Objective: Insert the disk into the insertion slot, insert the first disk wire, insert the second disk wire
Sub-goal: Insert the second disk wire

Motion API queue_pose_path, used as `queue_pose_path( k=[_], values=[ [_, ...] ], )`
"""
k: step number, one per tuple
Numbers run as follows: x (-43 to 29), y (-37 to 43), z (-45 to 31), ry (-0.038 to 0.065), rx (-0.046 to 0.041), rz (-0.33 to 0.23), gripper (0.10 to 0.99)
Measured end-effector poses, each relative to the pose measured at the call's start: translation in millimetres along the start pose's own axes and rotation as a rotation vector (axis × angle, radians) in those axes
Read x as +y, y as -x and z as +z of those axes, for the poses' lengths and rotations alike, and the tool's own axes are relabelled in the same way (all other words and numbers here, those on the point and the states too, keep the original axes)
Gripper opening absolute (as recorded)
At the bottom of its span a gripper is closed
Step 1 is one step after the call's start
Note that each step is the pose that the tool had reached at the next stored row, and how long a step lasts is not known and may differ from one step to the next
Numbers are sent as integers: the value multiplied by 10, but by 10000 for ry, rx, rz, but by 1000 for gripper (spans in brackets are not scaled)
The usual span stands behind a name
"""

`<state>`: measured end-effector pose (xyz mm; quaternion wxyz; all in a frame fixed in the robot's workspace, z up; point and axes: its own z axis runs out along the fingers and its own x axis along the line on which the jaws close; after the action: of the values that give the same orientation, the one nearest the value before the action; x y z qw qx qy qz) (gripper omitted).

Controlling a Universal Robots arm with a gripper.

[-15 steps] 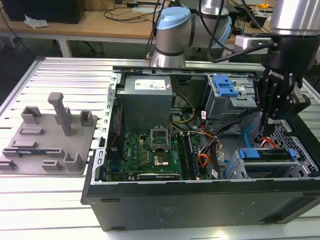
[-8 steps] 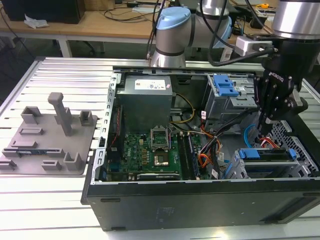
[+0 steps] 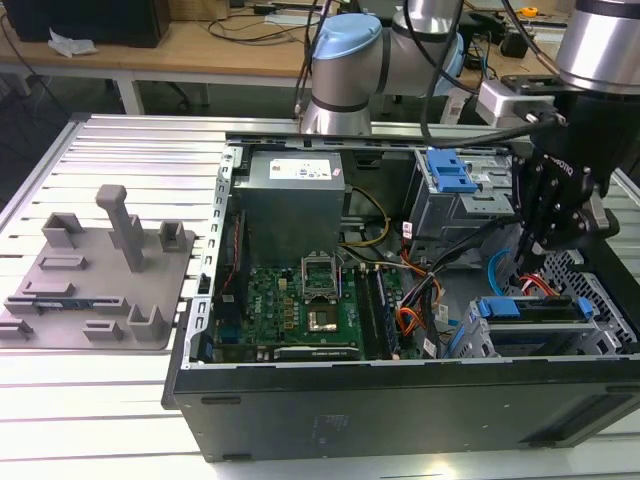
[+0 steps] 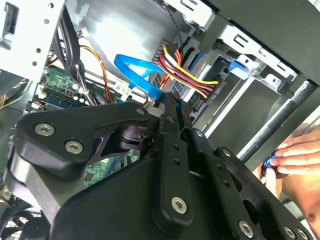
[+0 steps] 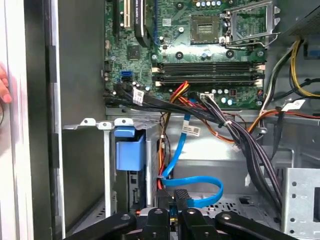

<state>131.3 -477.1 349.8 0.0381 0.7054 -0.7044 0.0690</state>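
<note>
Starting at the exterior view's left: grey moulded fixture tray (image 3: 95, 275) with upright posts sits on the ribbed aluminium table (image 3: 130, 150), just beside the open black desktop computer case (image 3: 400, 400). Inside the case, going rightward: green motherboard (image 3: 300, 305) with an empty CPU socket, grey boxy power supply (image 3: 290, 205) beyond it, then a tangle of black and orange cables.

Right of the motherboard, at the case's near right corner, the grey perforated sheet-metal drive cage bay (image 3: 600, 310) already carries the flat hard drive in its bright blue plastic carrier (image 3: 530, 307), seated in the bay. Beyond that bay, a second grey bay bears a smaller blue plastic latch piece (image 3: 450, 172).

The black robot gripper (image 3: 530, 262) hangs just above the seated drive. In the first wrist view its fingers (image 5: 181, 200) are drawn narrow, pinching the connector end of a flat light-blue data cable (image 5: 200, 182) that loops out from it. In the second wrist view the same cable (image 4: 135, 67) runs past a red, yellow and black power wire bundle (image 4: 185, 70).

A person's hands hold a small black and blue object beyond the case edge, right of the gripper.
</note>
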Motion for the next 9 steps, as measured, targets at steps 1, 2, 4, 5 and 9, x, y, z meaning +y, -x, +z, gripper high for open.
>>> queue_pose_path(
  k=[1, 2, 4, 5, 9],
  values=[
    [0, -32, 4, 0, -17, 0, 161],
    [1, -63, 9, 0, -26, 0, 161],
    [2, -153, 23, 0, -99, 3, 161],
    [3, -181, 28, 0, -178, 7, 161],
    [4, -317, 48, 1, -805, 35, 161]
  ],
)
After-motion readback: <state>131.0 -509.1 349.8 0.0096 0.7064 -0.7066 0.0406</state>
